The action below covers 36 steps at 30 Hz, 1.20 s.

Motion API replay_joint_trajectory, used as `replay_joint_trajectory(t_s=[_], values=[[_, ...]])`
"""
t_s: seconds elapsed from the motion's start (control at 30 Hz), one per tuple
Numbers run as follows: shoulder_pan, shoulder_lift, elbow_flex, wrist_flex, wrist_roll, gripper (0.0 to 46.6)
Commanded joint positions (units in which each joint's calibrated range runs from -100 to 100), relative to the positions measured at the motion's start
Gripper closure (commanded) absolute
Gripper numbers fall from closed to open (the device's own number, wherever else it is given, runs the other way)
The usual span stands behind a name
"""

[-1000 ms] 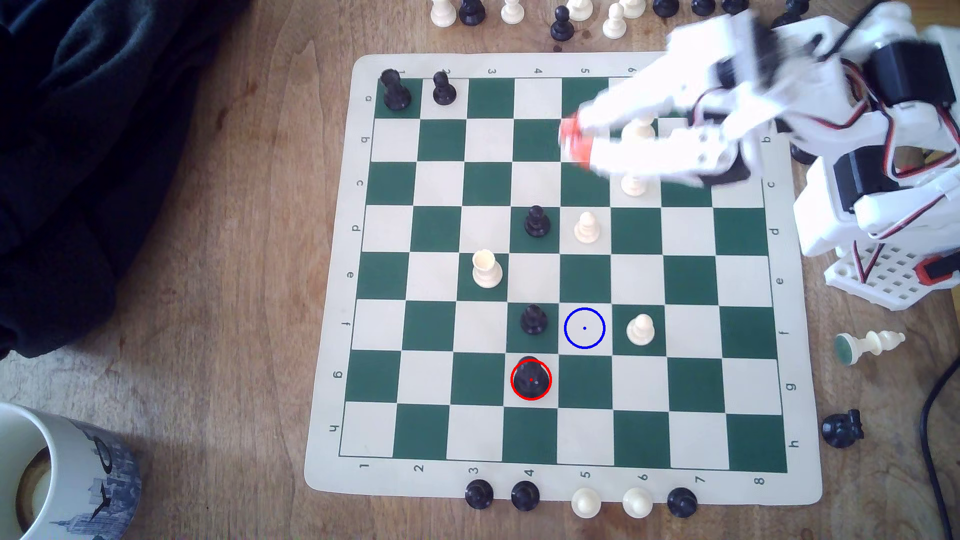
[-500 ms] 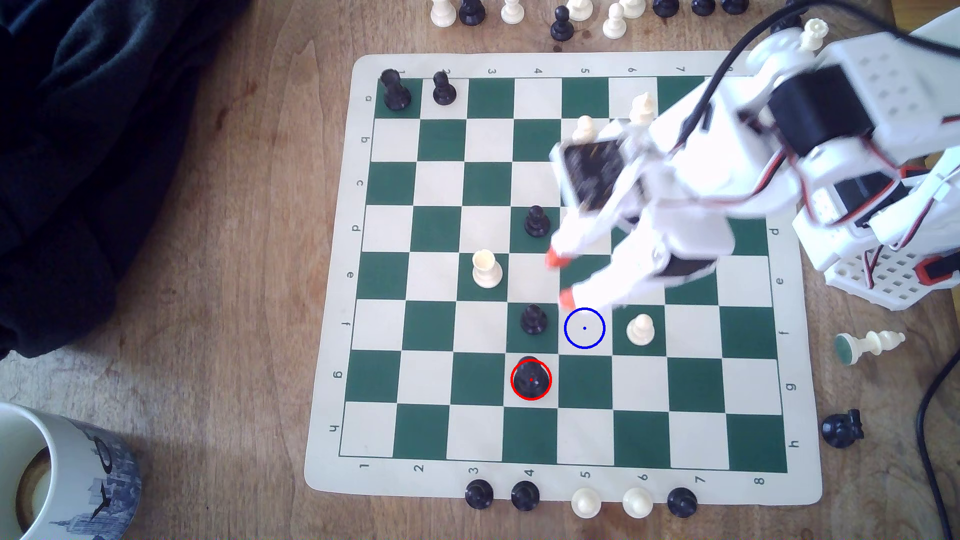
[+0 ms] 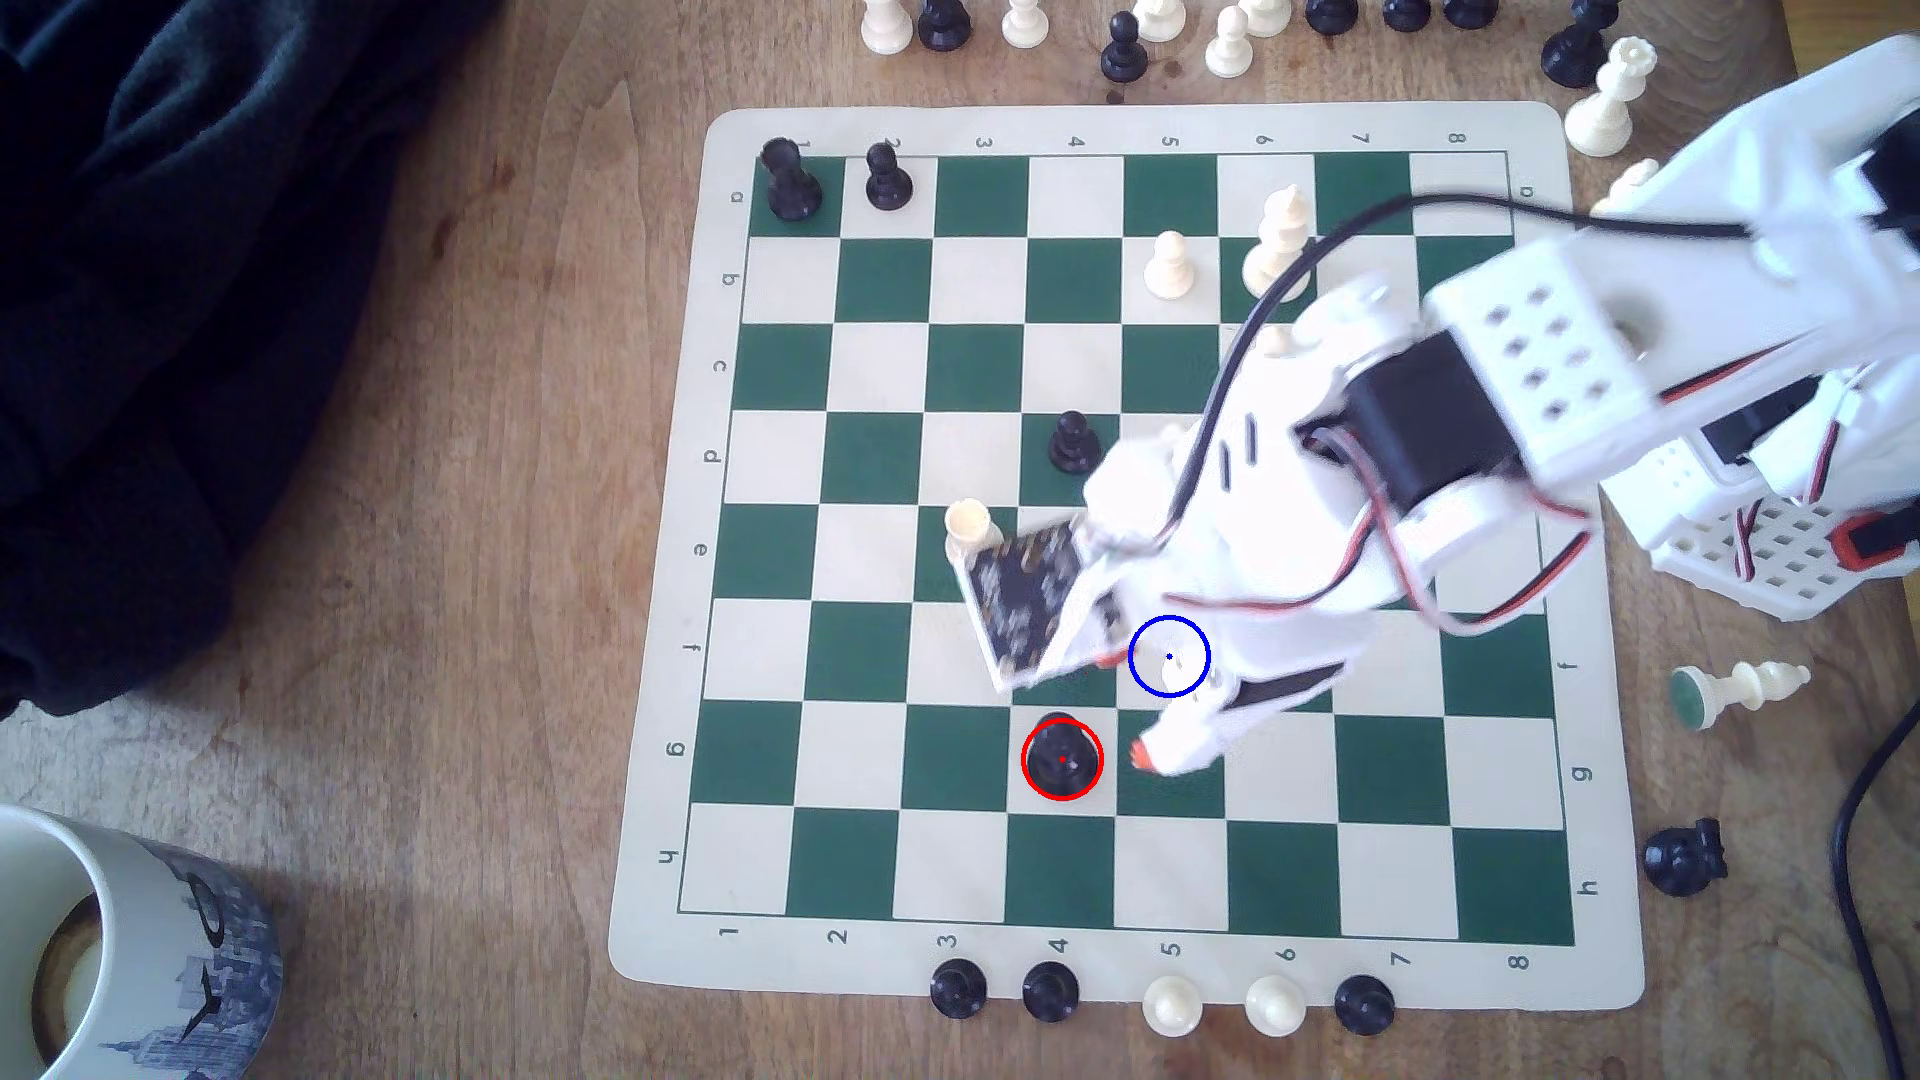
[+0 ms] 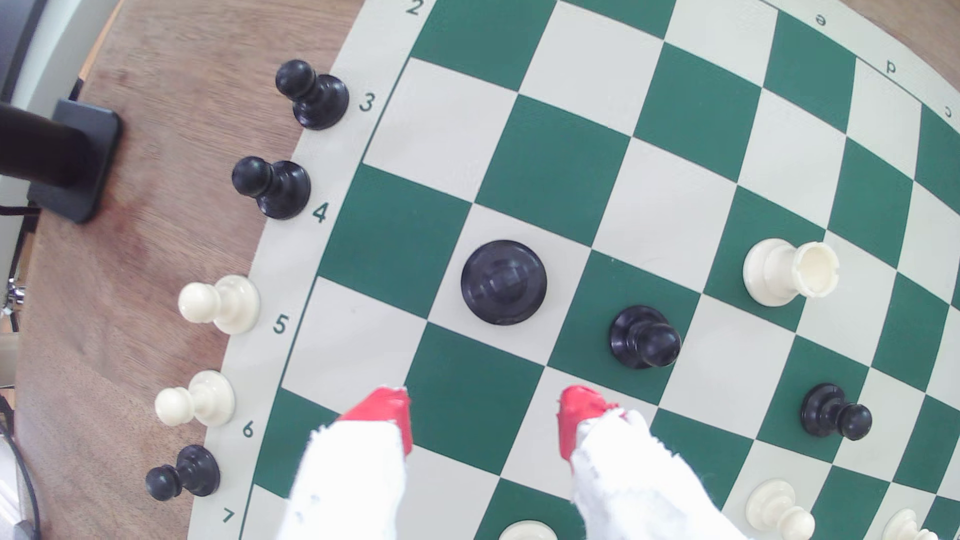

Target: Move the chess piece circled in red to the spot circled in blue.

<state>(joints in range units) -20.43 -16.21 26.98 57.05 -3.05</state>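
Observation:
The chess piece circled in red [image 3: 1061, 759] is a bulky glossy black piece standing upright on a cream square of the green and cream board [image 3: 1496, 883]. In the wrist view the same black piece [image 4: 503, 282] sits just ahead of my red-tipped fingers. My gripper [image 3: 1122, 708] [image 4: 483, 413] hovers to the exterior view's right of the piece, open, with only a green square between its fingertips [image 4: 387, 410]. It does not touch the piece. The spot circled in blue [image 3: 1169, 656] is drawn over my white arm, which covers its square.
A black pawn [image 4: 644, 337] stands one square from the circled piece, close to one fingertip. A white rook [image 3: 968, 519] is further back. Several pawns [image 3: 1049, 989] line the board's near edge. A mug [image 3: 104, 955] and dark cloth [image 3: 208, 260] lie at the exterior view's left.
My arm has swung from the board's far right rows down toward the near rows, bringing the open gripper beside the circled piece. No chess piece has moved.

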Motion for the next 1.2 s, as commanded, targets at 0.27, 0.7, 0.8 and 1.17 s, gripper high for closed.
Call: replay_joint_trajectory(t_s=[0.27,0.7,0.8,1.17], values=[[0.3,7.3,-7.1,-5.9,0.2,29.9],[1.0,10.9,-8.3,-10.0,0.3,30.1],[0.8,10.9,-8.3,-10.0,0.2,30.1],[-0.4,11.5,-8.4,-10.1,0.3,31.5]])
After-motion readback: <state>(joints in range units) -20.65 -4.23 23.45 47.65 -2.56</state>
